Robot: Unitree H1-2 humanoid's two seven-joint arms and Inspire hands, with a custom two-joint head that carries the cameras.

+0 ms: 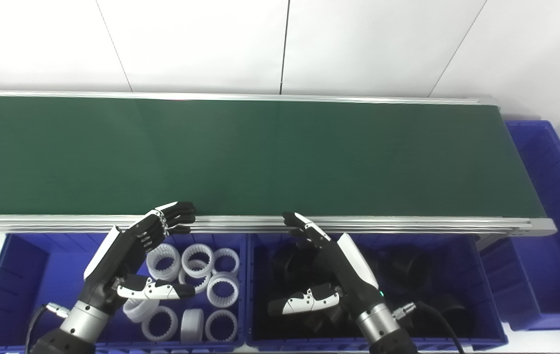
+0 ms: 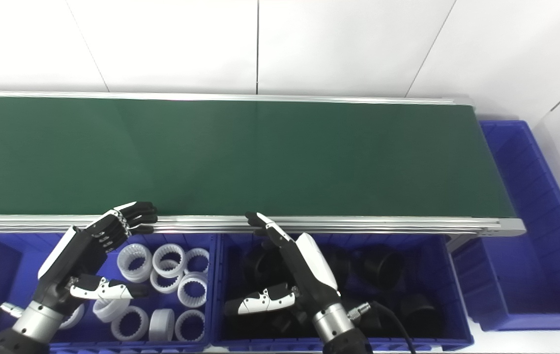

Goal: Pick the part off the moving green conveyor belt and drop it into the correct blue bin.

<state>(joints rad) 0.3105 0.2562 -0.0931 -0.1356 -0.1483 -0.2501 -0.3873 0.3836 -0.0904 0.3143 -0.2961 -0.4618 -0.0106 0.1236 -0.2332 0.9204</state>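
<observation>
The left hand (image 1: 127, 255) hovers empty, fingers spread, over the bin of white toothed rings (image 1: 196, 260). The right hand (image 1: 331, 268) does likewise, fingers apart, above the black parts (image 1: 410, 268), beside the green conveyor belt (image 1: 240, 152)

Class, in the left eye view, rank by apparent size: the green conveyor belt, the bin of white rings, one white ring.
1. green conveyor belt
2. bin of white rings
3. white ring
</observation>
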